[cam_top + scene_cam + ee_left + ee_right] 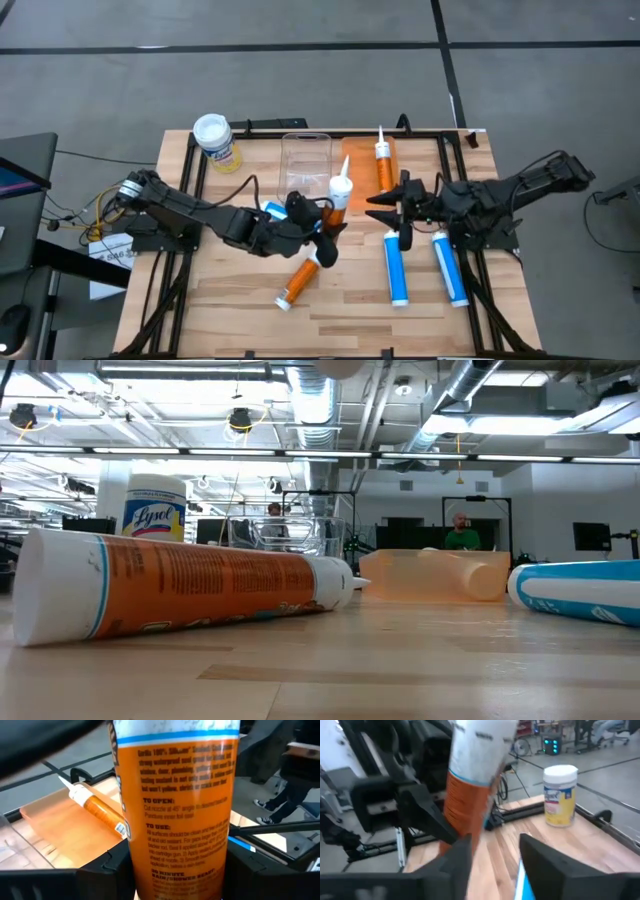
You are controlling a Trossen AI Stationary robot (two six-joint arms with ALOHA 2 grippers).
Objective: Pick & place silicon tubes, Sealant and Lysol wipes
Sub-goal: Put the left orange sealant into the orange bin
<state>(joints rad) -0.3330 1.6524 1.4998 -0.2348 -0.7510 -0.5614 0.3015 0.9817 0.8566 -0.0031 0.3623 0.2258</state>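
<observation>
The left gripper (322, 222) is clamped on an upright orange sealant tube with a white nozzle (340, 193), lifted above mid-table just beside the clear plastic bin (306, 157), probably to hand it to the right gripper. The right gripper (392, 209), fingers spread and holding nothing, waits nearby. 1 orange tube lies on the orange tray (365, 158), another on the wooden table (235, 300), and 2 blue tubes (397, 268) lie by the right arm. The yellow-labelled Lysol wipes canister (215, 140) stands at the far-left corner.
</observation>
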